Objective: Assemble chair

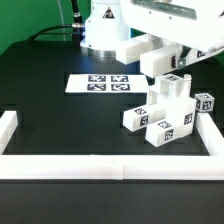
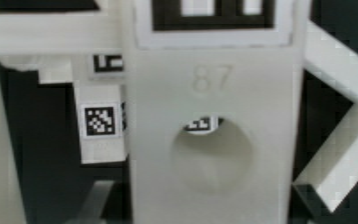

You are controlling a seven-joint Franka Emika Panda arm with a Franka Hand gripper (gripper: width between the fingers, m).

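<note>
My gripper (image 2: 211,206) is shut on a flat white slab (image 2: 211,130) of the chair. The slab fills the middle of the wrist view, with a black-and-white tag (image 2: 217,12) at its far end. A dark finger (image 2: 108,200) shows on either side of it. In the exterior view the gripper (image 1: 160,70) holds this slab (image 1: 157,64) just above a cluster of white chair parts (image 1: 170,100) at the exterior view's right. That cluster has an upright stepped piece and low tagged blocks (image 1: 163,132). Other white tagged parts (image 2: 98,120) show behind the slab.
The marker board (image 1: 100,83) lies flat on the black table near the robot's base. White border rails run along the exterior view's left (image 1: 8,130), front (image 1: 110,166) and right (image 1: 210,135). A tagged block (image 1: 205,102) sits by the right rail.
</note>
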